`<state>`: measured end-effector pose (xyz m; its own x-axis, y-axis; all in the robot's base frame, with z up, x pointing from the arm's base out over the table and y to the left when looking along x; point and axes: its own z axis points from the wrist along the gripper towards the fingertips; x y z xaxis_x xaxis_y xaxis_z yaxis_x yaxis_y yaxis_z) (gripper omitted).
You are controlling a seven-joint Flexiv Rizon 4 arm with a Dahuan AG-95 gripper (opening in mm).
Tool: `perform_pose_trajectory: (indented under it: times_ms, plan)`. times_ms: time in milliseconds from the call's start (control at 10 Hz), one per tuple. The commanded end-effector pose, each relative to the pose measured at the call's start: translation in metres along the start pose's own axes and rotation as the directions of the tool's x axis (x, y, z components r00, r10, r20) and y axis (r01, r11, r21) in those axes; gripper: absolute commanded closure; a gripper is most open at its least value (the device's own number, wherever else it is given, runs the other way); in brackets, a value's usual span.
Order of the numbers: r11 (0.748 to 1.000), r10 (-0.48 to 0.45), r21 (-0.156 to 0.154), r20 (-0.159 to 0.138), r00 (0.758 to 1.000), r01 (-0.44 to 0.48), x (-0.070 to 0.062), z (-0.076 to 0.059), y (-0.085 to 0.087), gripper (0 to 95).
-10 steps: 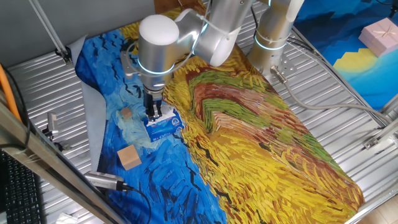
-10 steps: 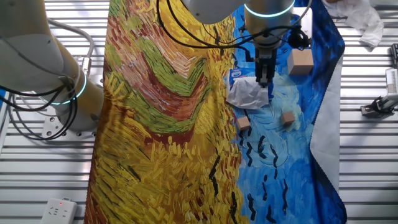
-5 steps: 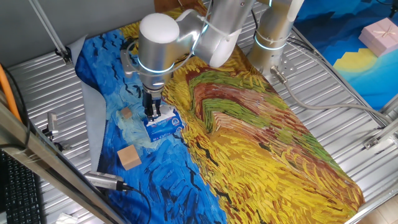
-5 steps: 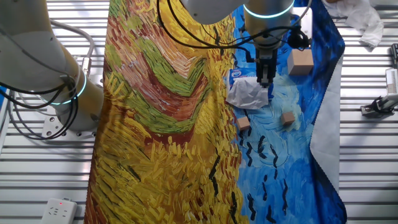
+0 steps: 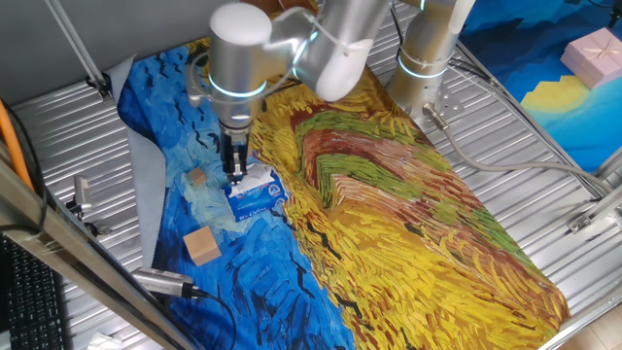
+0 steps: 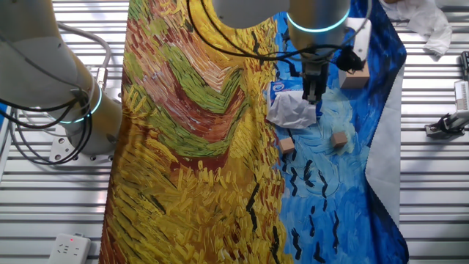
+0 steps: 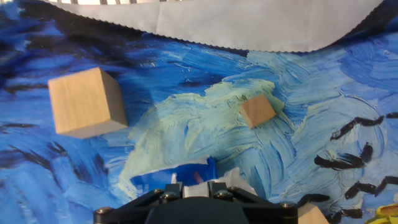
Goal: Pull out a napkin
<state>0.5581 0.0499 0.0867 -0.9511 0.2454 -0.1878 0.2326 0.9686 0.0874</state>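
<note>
The small blue tissue pack [image 5: 257, 195] lies on the blue part of the painted cloth. The white crumpled napkin [image 6: 291, 111] bulges out of the pack toward the yellow side. My gripper [image 5: 236, 176] points straight down over the pack; in the other fixed view it [image 6: 313, 94] stands at the napkin's edge. In the hand view the fingers [image 7: 199, 186] are pressed together with a strip of white napkin between them. A bit of napkin [image 7: 238, 177] and the blue pack [image 7: 163, 182] show just ahead of the fingers.
A large wooden cube [image 5: 202, 245] and a small one [image 5: 198, 177] lie close to the pack. In the hand view they are the large cube [image 7: 86, 102] and the small cube [image 7: 257, 111]. A third cube [image 6: 286, 145] lies by the napkin. A grey cloth edge [image 7: 217, 22] lies beyond.
The arm has risen a little and the gripper has lifted slightly over the pack, still shut. The pack and cubes have not moved.
</note>
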Motion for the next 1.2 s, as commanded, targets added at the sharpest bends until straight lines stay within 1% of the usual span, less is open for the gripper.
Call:
perform_pose_trajectory:
  times_ms: [100,300,400,800,1200]
  plan:
    - [1.000,0.000,0.005,0.004,1.000,0.000,-0.002,0.003,0.002,76.0]
    - [1.000,0.000,0.005,0.003,1.000,0.000,-0.004,0.006,0.004,76.0]
    - [1.000,0.000,0.006,0.003,1.000,0.000,-0.005,0.006,0.004,57.0]
    - [1.000,0.001,0.006,0.002,1.000,-0.001,-0.009,0.007,0.006,57.0]
    - [1.000,0.005,0.011,0.003,1.000,-0.005,-0.007,0.017,0.008,57.0]
